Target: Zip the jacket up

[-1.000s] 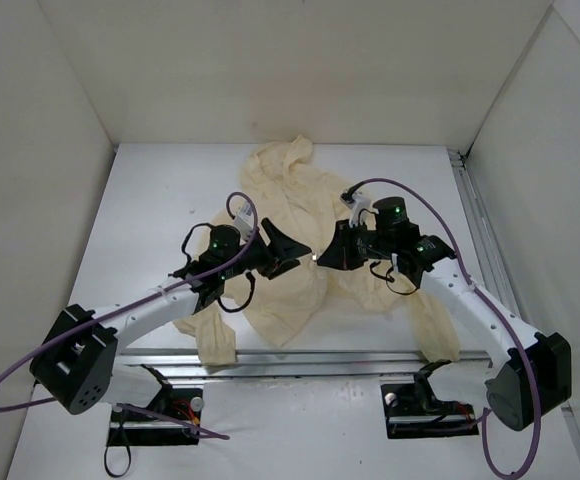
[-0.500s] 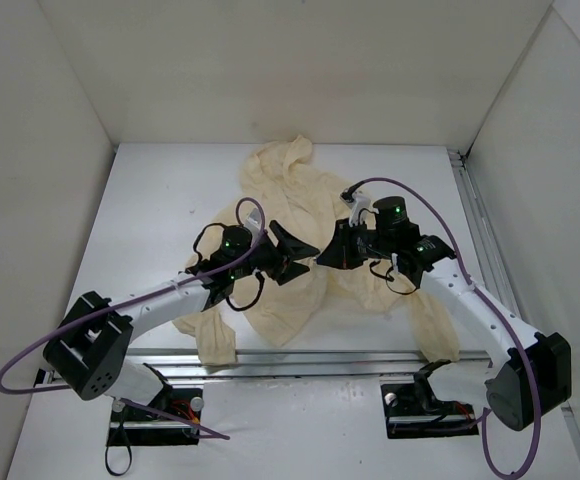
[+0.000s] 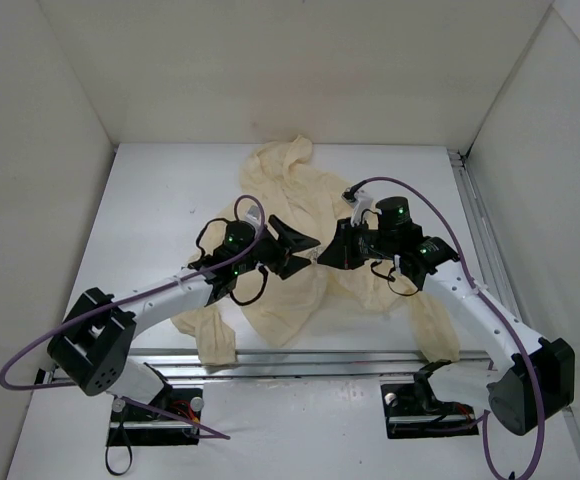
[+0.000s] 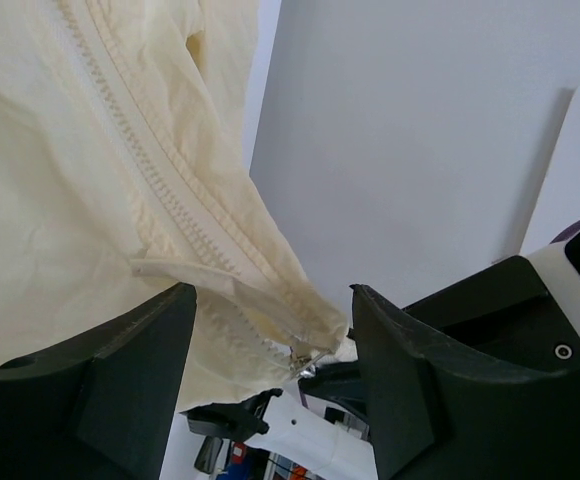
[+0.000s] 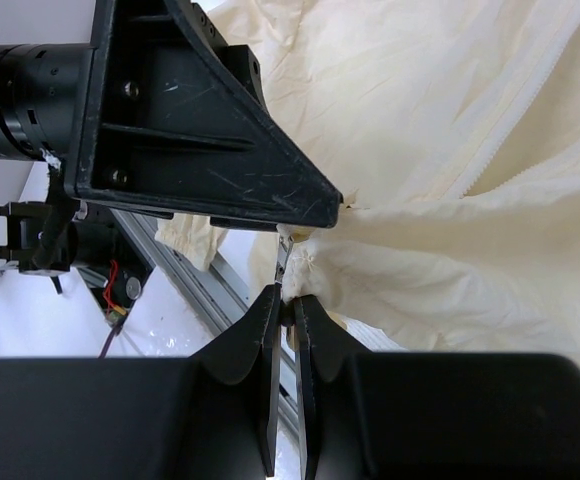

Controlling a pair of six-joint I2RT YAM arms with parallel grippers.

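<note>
The pale cream jacket (image 3: 288, 190) lies spread on the white table, hood toward the far wall. My right gripper (image 3: 322, 257) is shut on the small metal zipper pull (image 5: 283, 258), which sticks up from its closed fingertips (image 5: 273, 300). My left gripper (image 3: 306, 251) faces it from the left, open. Its two black fingers (image 4: 140, 380) straddle the raised end of the zipper, where the teeth (image 4: 160, 190) and the pull (image 4: 306, 362) hang between them without being pinched. In the right wrist view the left gripper's finger (image 5: 190, 140) sits just above the pull and the jacket (image 5: 450, 130).
White walls close in the table on three sides. An aluminium rail (image 3: 300, 357) runs along the near edge and another (image 3: 478, 230) along the right side. Purple cables (image 3: 420, 205) loop over both arms. One sleeve (image 3: 213, 340) reaches the near rail.
My left arm has shifted slightly right, keeping its open gripper near the zipper end at the right gripper. The right gripper has barely moved and stays shut.
</note>
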